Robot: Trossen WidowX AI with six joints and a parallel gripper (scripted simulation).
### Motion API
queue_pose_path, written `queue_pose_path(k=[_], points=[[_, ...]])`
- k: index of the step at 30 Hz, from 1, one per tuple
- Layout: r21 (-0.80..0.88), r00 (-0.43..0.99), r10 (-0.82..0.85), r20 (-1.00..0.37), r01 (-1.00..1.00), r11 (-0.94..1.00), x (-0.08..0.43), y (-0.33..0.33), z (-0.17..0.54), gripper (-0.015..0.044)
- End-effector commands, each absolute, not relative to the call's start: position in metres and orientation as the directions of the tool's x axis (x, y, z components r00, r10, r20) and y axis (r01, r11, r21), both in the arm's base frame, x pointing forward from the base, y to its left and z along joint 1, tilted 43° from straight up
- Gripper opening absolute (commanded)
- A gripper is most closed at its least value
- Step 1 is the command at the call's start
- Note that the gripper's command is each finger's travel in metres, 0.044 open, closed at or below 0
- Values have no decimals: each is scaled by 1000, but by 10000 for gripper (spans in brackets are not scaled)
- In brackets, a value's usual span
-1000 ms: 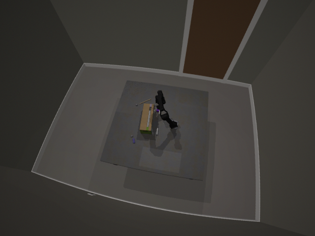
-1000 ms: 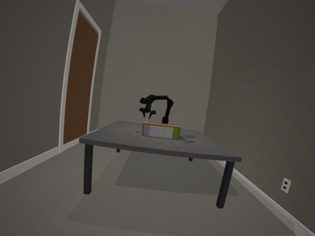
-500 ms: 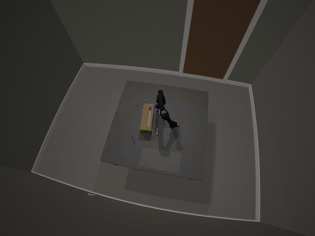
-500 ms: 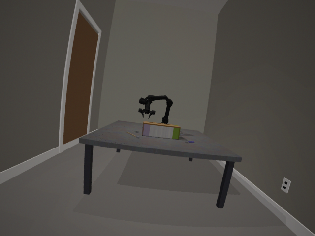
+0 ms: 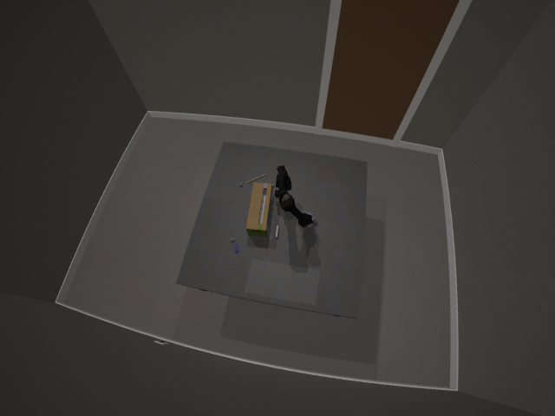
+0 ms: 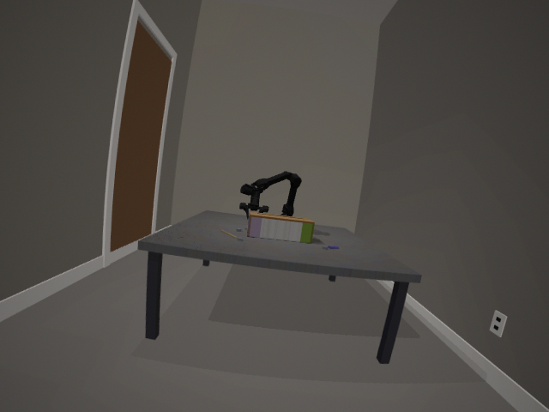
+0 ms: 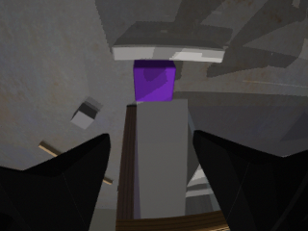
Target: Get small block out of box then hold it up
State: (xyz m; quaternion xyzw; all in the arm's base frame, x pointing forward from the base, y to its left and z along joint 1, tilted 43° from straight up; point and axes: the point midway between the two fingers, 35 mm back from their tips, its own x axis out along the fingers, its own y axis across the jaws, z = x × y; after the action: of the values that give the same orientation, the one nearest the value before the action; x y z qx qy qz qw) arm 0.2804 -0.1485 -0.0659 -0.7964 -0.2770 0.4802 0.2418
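The small purple block point(image 7: 154, 83) is outside the box on the table, between the end of a pale grey ramp point(image 7: 162, 159) and a low white bar point(image 7: 168, 54). The box point(image 5: 256, 208) point(image 6: 281, 229) stands upright; its wooden edge point(image 7: 166, 223) shows at the bottom of the wrist view. My gripper point(image 7: 152, 138) point(image 6: 254, 212) is open and empty and points down at the box's lilac end. In the wrist view, its fingertips appear on either side of the ramp, with the block ahead of them. The arm hides the block in the top view, and the box hides it in the exterior view.
A grey cube point(image 7: 84, 116) and a thin wooden stick point(image 5: 256, 178) point(image 6: 230, 234) lie off the lilac end. A blue-purple piece point(image 5: 235, 248) point(image 6: 333, 247) lies near the green end, behind the box. A white strip point(image 5: 277, 231) lies in front of the box.
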Motion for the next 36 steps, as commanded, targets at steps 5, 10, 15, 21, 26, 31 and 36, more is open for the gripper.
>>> queue_pose_path(k=[5,10,15,21,26,31,36], points=[[-659,386,677,-627,201,-725,279,-138,-77,285],[-659,386,677,-627,201,-725,279,-132,-83,285],[-659,386,677,-627,201,-725,279,-127,-88,285],[-659,386,677,-626,201,-725,278,-120,-95,285],[-659,386,677,-626,201,-724,278,-114,-101,285],[-660,386,678,-625,202,-724,277,-108,-106,285],[-660,387,678,-625,202,-723,276,-103,-110,285]])
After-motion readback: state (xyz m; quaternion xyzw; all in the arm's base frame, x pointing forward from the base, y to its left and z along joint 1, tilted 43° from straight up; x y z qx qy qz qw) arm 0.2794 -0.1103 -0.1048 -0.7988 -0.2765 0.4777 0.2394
